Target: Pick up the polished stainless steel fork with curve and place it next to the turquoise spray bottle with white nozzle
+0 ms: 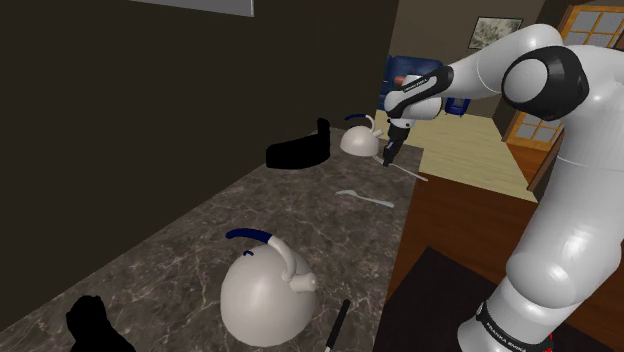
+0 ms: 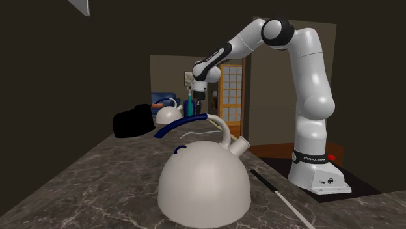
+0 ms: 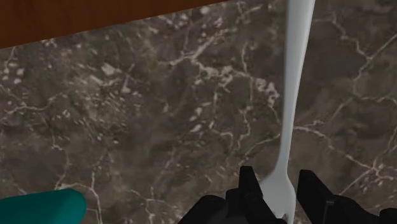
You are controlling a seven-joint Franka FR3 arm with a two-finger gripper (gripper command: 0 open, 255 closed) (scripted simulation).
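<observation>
A black lump [image 1: 92, 325] sits on the counter [image 1: 170, 250], far from the gripper [image 1: 388, 157]. Next comes a big white kettle [image 1: 262, 298] with a blue handle, also well away from the gripper. I cannot see what is inside it. A thin black and white stick [image 1: 338, 325] lies just beside it.

Further along stand a black shape [image 1: 298, 150] and a small white kettle [image 1: 358, 141]. The small kettle is just beside the gripper, and what is inside it is hidden too. A white utensil [image 1: 366, 197] lies flat on the counter, between the big kettle and the gripper. The turquoise bottle [image 3: 38, 207] stands near the gripper, off to one side of the fingers [image 3: 249, 191].

The gripper points down at the counter. Its two fingers are close together and pinch the pronged end of the fork [image 3: 284, 172]. The fork is pale grey-white. Its handle runs straight out from the fingers over the dark marble, toward the wooden table [image 1: 470, 150] on the far side of the gripper.
</observation>
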